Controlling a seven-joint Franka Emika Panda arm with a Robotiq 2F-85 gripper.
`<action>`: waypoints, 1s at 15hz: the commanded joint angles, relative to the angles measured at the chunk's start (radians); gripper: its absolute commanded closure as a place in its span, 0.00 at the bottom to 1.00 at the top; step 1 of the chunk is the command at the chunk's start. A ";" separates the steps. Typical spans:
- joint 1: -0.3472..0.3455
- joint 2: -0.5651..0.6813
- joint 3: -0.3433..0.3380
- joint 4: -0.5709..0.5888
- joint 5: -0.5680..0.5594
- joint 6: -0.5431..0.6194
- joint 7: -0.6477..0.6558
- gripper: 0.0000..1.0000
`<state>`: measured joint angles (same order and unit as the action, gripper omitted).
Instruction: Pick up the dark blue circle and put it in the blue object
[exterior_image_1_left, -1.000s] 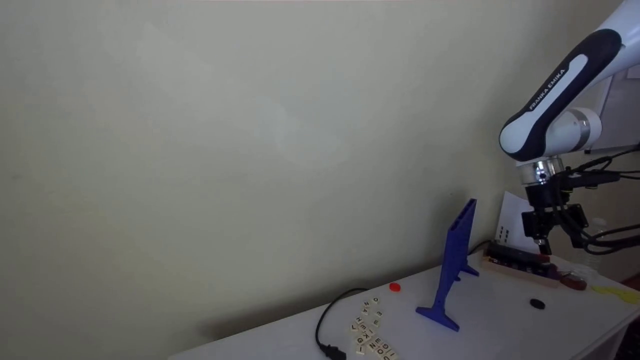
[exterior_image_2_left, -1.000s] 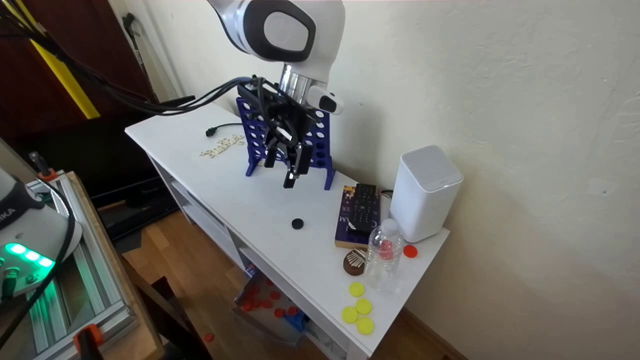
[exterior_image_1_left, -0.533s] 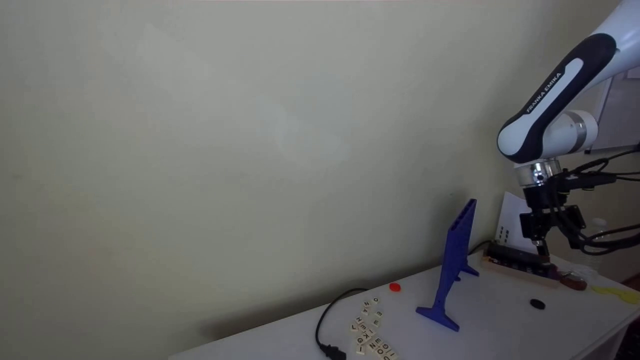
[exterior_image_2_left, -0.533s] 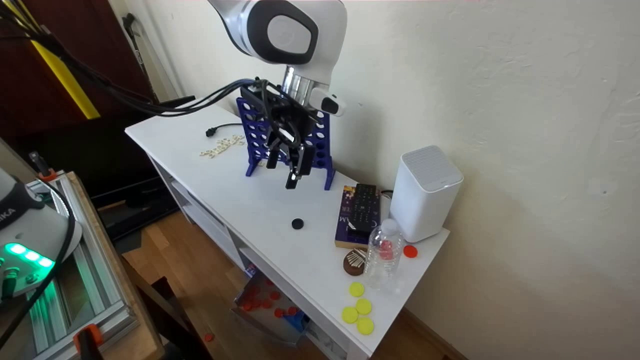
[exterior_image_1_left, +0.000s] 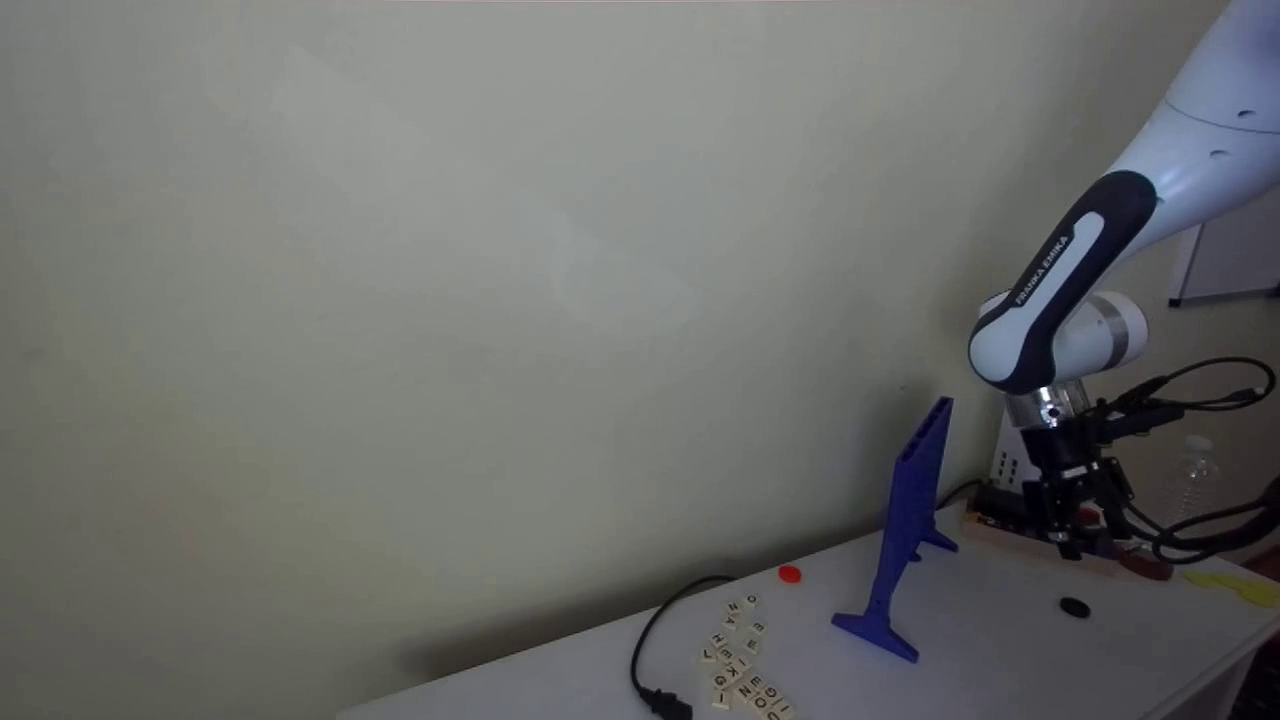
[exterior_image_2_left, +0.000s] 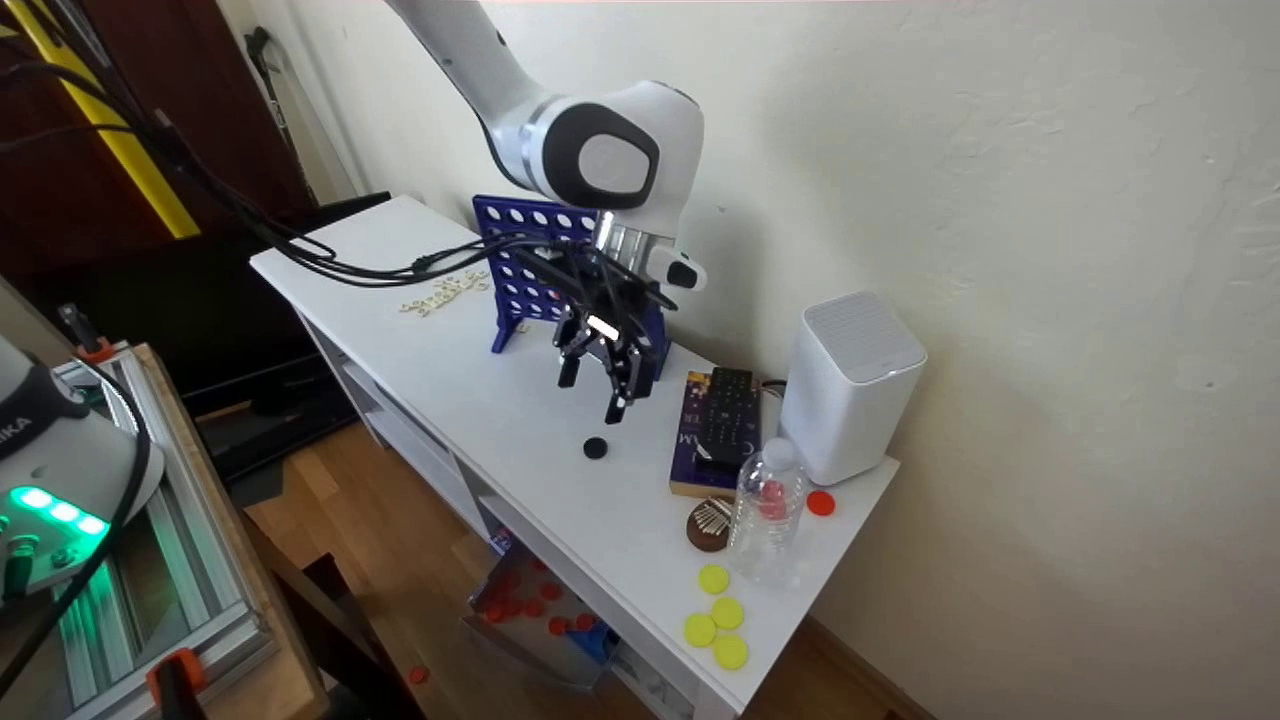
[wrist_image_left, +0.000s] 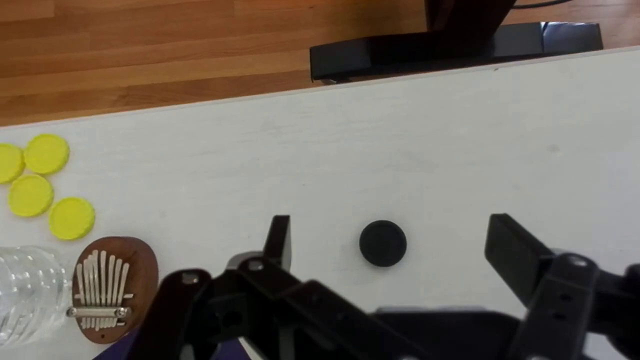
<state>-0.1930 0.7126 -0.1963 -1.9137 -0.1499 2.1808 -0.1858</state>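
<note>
The dark blue circle, a flat round piece that looks almost black, lies on the white table in both exterior views (exterior_image_1_left: 1075, 607) (exterior_image_2_left: 595, 447) and in the wrist view (wrist_image_left: 383, 243). My gripper (exterior_image_2_left: 592, 395) is open and empty above the table, close to the circle and higher than it. In the wrist view the circle shows between the spread fingers of my gripper (wrist_image_left: 390, 225), touched by neither. The blue object, an upright stand (exterior_image_1_left: 905, 510) with rows of round holes and slots along its top, stands on the table. In an exterior view my arm hides part of the stand (exterior_image_2_left: 496, 280).
A book (exterior_image_2_left: 688, 440) with a black remote, a thumb piano (exterior_image_2_left: 707, 530), a clear bottle (exterior_image_2_left: 770, 515), a white box (exterior_image_2_left: 850, 400) and yellow discs (wrist_image_left: 71, 218) lie to one side. Letter tiles (exterior_image_1_left: 735, 665), a red disc (exterior_image_1_left: 789, 574) and a cable (exterior_image_1_left: 640, 650) lie beyond the stand.
My arm and gripper have moved down toward the table and nearer the dark circle, mostly in the last half second. The gripper stays open. The circle and the stand have not moved.
</note>
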 joint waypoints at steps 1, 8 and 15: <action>-0.035 0.094 0.021 0.070 -0.034 0.054 -0.059 0.00; -0.096 0.184 0.063 0.113 0.002 0.127 -0.152 0.00; -0.141 0.217 0.103 0.141 0.022 0.120 -0.193 0.00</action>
<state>-0.3037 0.9069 -0.1189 -1.8056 -0.1492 2.3032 -0.3433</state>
